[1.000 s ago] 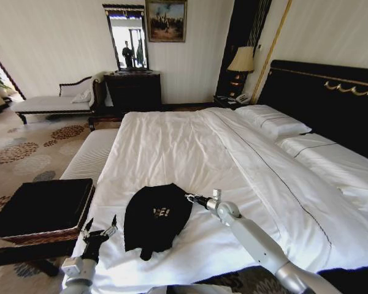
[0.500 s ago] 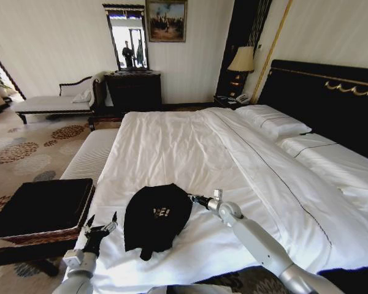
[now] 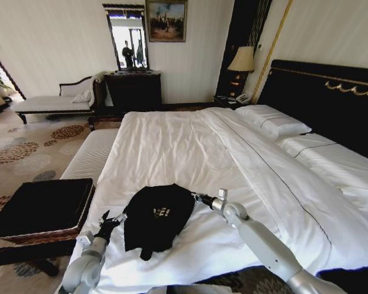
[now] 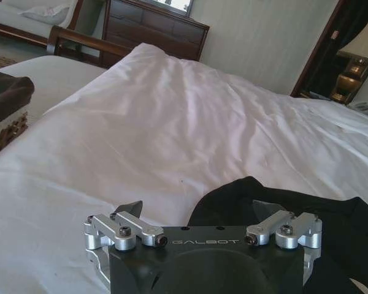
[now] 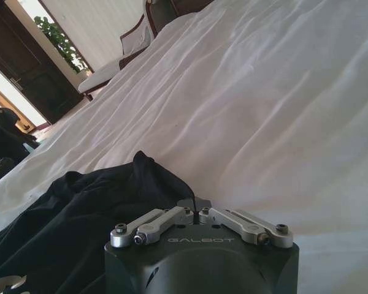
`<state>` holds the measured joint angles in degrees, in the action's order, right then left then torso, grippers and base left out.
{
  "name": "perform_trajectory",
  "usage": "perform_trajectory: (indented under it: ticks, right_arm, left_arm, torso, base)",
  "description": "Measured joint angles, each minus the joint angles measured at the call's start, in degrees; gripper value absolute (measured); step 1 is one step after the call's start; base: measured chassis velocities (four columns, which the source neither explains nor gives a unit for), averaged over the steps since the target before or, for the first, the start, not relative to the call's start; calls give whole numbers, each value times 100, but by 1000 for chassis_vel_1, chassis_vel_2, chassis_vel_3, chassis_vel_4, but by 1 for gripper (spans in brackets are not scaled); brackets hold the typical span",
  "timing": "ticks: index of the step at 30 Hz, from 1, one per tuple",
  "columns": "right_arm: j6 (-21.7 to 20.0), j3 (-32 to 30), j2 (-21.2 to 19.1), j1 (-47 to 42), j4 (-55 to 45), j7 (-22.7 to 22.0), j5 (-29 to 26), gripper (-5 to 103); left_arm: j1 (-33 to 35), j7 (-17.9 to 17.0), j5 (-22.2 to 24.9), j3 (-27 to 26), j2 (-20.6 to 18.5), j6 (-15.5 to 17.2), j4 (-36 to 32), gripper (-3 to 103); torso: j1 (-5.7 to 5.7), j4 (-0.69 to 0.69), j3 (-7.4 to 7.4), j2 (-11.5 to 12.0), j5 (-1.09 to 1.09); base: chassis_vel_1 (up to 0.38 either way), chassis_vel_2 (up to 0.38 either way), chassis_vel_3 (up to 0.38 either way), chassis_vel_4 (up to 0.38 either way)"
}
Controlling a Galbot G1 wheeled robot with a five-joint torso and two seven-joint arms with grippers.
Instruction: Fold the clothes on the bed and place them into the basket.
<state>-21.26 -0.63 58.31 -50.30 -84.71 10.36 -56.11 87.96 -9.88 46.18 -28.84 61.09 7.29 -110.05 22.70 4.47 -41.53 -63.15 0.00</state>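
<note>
The clothes, a black T-shirt (image 3: 154, 217) with white lettering, lie spread out on the white duvet of the bed (image 3: 184, 141) near its foot. My right gripper (image 3: 199, 197) is at the shirt's right edge, its fingers shut on the hem (image 5: 172, 184). My left gripper (image 3: 110, 222) hovers low over the duvet just left of the shirt, open, with the shirt's edge (image 4: 233, 196) lying between its spread fingertips (image 4: 132, 208). The basket (image 3: 40, 208), wicker with black fabric on top, stands on a dark wooden bench left of the bed.
A striped bench (image 3: 89, 156) runs along the bed's left side beyond the basket. Pillows (image 3: 273, 122) and a black headboard (image 3: 331, 92) are at the far right. A dresser (image 3: 134, 90), a chaise (image 3: 52, 101) and patterned carpet lie further back.
My left gripper has moved right and forward to the shirt's left edge. My right gripper has shifted slightly right, and the shirt's upper right corner has stretched out with it.
</note>
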Motion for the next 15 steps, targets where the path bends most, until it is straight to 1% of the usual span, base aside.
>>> perform_trajectory:
  ticks: [4,6,8,11,12,14,15]
  right_arm:
    - [-2,-1,-22,1,-9,-18,1,0]
    - [-4,3,-23,4,-9,-22,1,0]
    - [-7,19,-20,16,-9,-38,2,0]
    - [-11,37,-15,33,-2,-46,2,0]
    - [-11,45,-11,41,5,-48,2,0]
    - [-14,56,2,60,20,-60,1,0]
    - [-14,56,2,60,20,-60,1,0]
  left_arm:
    - [-582,-164,280,369,-126,98,439,100]
    - [-684,-208,332,409,-133,115,540,100]
    - [-933,-268,534,499,-165,180,800,100]
    - [-1141,-263,693,649,-239,219,978,100]
    - [-1212,-245,721,717,-263,231,1025,103]
    - [-1323,-215,747,824,-278,247,1125,100]
    - [-1323,-215,747,824,-278,247,1125,100]
  torso:
    - [0,-1,0,0,-1]
    - [0,0,0,0,0]
    - [0,-1,0,0,0]
    - [0,-1,0,0,0]
    - [0,-1,0,0,0]
    - [0,-1,0,0,0]
    - [0,-1,0,0,0]
  base:
    - [0,0,0,0]
    - [0,0,0,0]
    - [0,0,0,0]
    - [0,0,0,0]
    - [0,0,0,0]
    - [0,0,0,0]
    - [0,0,0,0]
